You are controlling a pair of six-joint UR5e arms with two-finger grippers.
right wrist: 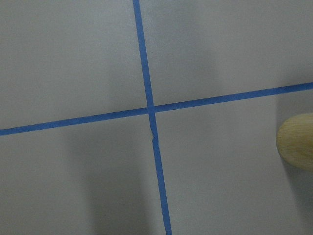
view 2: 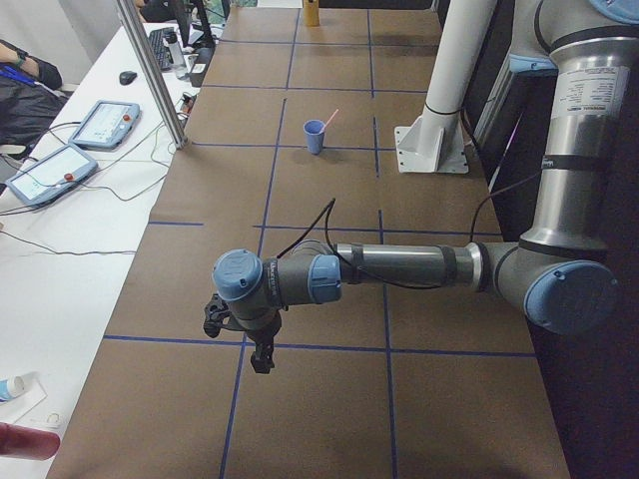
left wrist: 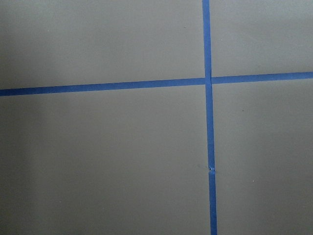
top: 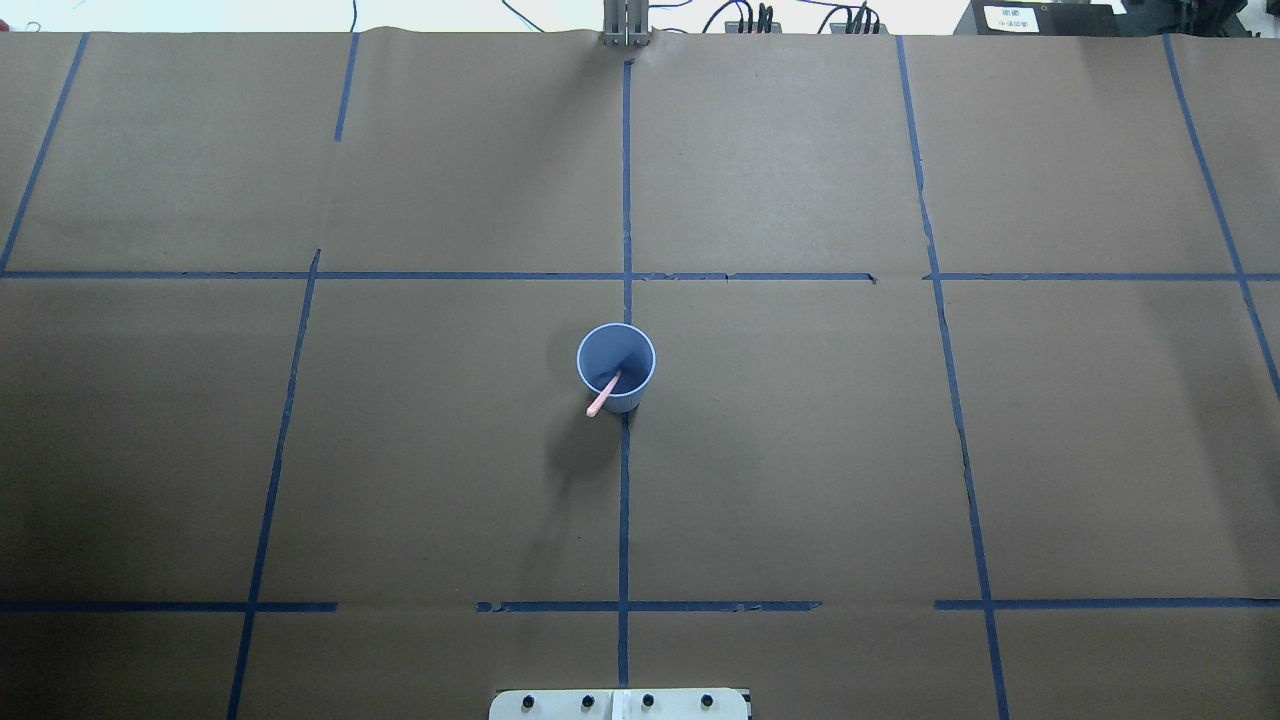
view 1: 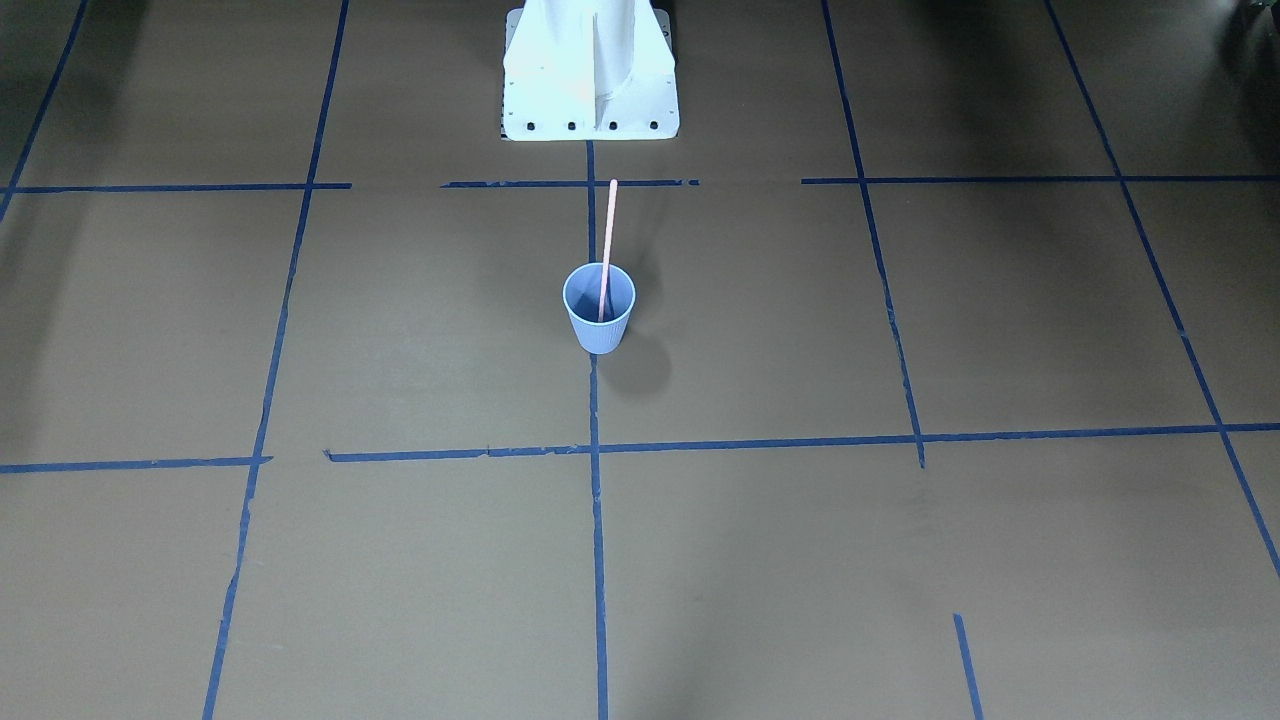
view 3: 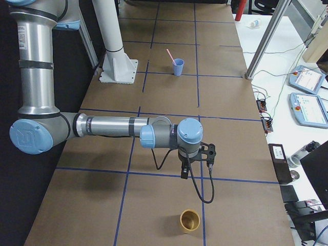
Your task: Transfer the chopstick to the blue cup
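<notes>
The pale blue ribbed cup (view 1: 600,335) stands upright at the table's middle, on the centre tape line. The pink chopstick (view 1: 607,235) stands in it, leaning on the rim toward the robot's base. Both show in the overhead view, cup (top: 640,345) and stick (top: 603,394), and in the side views (view 2: 315,137) (view 3: 178,67). My left gripper (view 2: 262,354) hangs over the table's left end, far from the cup. My right gripper (view 3: 184,171) hangs over the right end. Both are open. The left wrist view shows only paper and tape.
A tan wooden cup (view 3: 190,220) stands near the right gripper and shows at the right wrist view's edge (right wrist: 296,142). The white robot base (view 1: 590,90) is behind the blue cup. Blue tape lines cross the brown paper. Pendants and cables lie on the side benches.
</notes>
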